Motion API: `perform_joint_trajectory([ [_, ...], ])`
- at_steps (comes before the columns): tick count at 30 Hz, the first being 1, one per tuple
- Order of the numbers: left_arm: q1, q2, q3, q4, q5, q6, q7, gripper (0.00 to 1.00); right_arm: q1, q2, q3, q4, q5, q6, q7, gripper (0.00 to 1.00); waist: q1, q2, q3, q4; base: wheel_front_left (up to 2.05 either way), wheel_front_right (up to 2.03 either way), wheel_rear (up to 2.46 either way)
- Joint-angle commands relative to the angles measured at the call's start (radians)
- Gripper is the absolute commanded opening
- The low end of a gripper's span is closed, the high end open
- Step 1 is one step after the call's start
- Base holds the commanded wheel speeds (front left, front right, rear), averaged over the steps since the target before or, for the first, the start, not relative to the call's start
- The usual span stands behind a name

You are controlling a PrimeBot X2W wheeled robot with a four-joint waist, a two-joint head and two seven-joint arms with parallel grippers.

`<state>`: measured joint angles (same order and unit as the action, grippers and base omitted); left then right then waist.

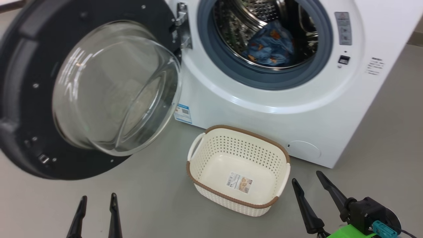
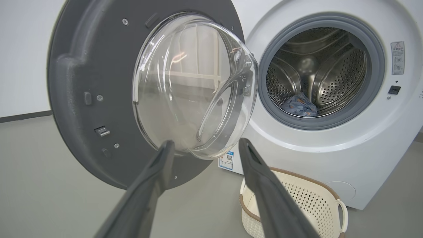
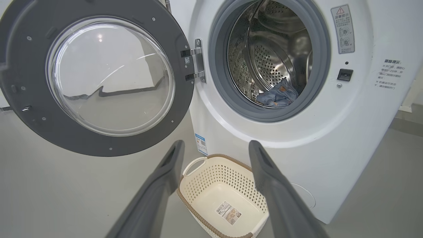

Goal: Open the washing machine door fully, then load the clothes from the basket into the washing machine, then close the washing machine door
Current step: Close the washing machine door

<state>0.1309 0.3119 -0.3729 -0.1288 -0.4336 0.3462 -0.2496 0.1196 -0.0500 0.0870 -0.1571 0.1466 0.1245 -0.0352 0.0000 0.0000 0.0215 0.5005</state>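
The washing machine door (image 1: 43, 99) (image 2: 99, 82) (image 3: 99, 132) hangs wide open to the left, its dark inner rim and bulging glass bowl facing out. Light-blue printed clothes (image 1: 271, 44) (image 2: 300, 106) (image 3: 277, 96) lie on the floor of the steel drum in the white washing machine (image 1: 314, 112) (image 2: 380, 158) (image 3: 357, 125). In front of the machine the cream basket (image 1: 277, 155) (image 2: 310, 198) (image 3: 211, 178) stands on the floor with nothing but a label in it. My left gripper (image 1: 97, 196) is open at the lower left, short of the door. My right gripper (image 1: 306, 176) is open just right of the basket.
Grey floor (image 1: 148, 198) spreads around the basket and under the open door. The door's lower edge hangs low over the floor to the left of the basket. A blue sticker (image 1: 182, 113) marks the machine's lower left front corner.
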Motion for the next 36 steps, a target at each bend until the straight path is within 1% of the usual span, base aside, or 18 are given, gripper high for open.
perform_joint_trajectory([
  [1, -0.049, 0.008, 0.041, -0.019, 0.007, -0.007, -0.012, 1.0, -0.045, -0.006, 0.027, -0.032, -0.011, 0.006, 0.002, 1.0, 0.0, 0.0, 0.001, 0.02, 0.0, 0.0, 0.0],
  [12, -0.029, -0.021, 0.071, -0.031, 0.027, -0.022, -0.012, 1.0, -0.06, -0.009, 0.046, -0.026, -0.009, 0.006, 0.003, 1.0, 0.0, 0.0, 0.01, 0.028, 0.0, 0.0, 0.0],
  [13, -0.029, -0.023, 0.073, -0.031, 0.029, -0.025, -0.012, 0.92, -0.06, -0.01, 0.047, -0.025, -0.008, 0.006, 0.003, 1.0, 0.0, 0.0, 0.011, 0.028, 0.0, 0.0, 0.0],
  [14, -0.028, -0.024, 0.075, -0.029, 0.03, -0.029, -0.012, 0.47, -0.061, -0.011, 0.047, -0.025, -0.007, 0.006, 0.003, 1.0, 0.0, 0.0, 0.011, 0.028, 0.0, 0.0, 0.0],
  [15, -0.029, -0.026, 0.076, -0.027, 0.032, -0.032, -0.012, 0.36, -0.061, -0.011, 0.047, -0.024, -0.006, 0.006, 0.003, 1.0, 0.0, 0.0, 0.011, 0.028, 0.0, 0.0, 0.0],
  [16, -0.028, -0.027, 0.077, -0.026, 0.033, -0.035, -0.012, 0.04, -0.06, -0.012, 0.047, -0.024, -0.006, 0.006, 0.003, 1.0, 0.0, 0.0, 0.011, 0.027, 0.0, 0.0, 0.0],
  [17, -0.028, -0.028, 0.078, -0.024, 0.034, -0.038, -0.012, 0.0, -0.06, -0.012, 0.047, -0.024, -0.006, 0.006, 0.002, 1.0, 0.0, 0.0, 0.01, 0.027, 0.0, 0.0, 0.0],
  [26, -0.028, -0.041, 0.092, -0.018, 0.053, -0.051, -0.012, 0.0, -0.054, -0.011, 0.041, -0.027, -0.007, 0.006, 0.004, 1.0, 0.0, 0.0, 0.012, 0.027, 0.0, 0.0, 0.0],
  [28, -0.03, -0.061, 0.105, -0.032, 0.032, -0.065, -0.012, 0.0, -0.054, -0.012, 0.041, -0.027, -0.007, 0.006, 0.005, 1.0, 0.0, 0.0, 0.012, 0.028, 0.0, 0.0, 0.0],
  [30, -0.027, -0.098, 0.125, -0.057, -0.027, -0.102, -0.012, 0.0, -0.055, -0.012, 0.039, -0.028, -0.005, 0.006, 0.005, 1.0, 0.0, 0.0, 0.013, 0.029, 0.0, 0.0, 0.0],
  [32, -0.022, -0.145, 0.161, -0.088, -0.112, -0.157, -0.012, 0.0, -0.056, -0.011, 0.037, -0.028, -0.003, 0.006, 0.005, 1.0, 0.0, 0.0, 0.014, 0.029, 0.0, 0.0, 0.0],
  [34, -0.017, -0.203, 0.217, -0.121, -0.236, -0.226, -0.012, 0.0, -0.057, -0.011, 0.036, -0.029, -0.002, 0.006, 0.006, 1.0, 0.0, 0.0, 0.016, 0.03, 0.0, 0.0, 0.0],
  [36, -0.009, -0.232, 0.263, -0.143, -0.365, -0.295, -0.012, 0.0, -0.058, -0.011, 0.036, -0.03, 0.001, 0.006, 0.008, 1.0, 0.0, 0.0, 0.018, 0.03, 0.0, 0.0, 0.0],
])
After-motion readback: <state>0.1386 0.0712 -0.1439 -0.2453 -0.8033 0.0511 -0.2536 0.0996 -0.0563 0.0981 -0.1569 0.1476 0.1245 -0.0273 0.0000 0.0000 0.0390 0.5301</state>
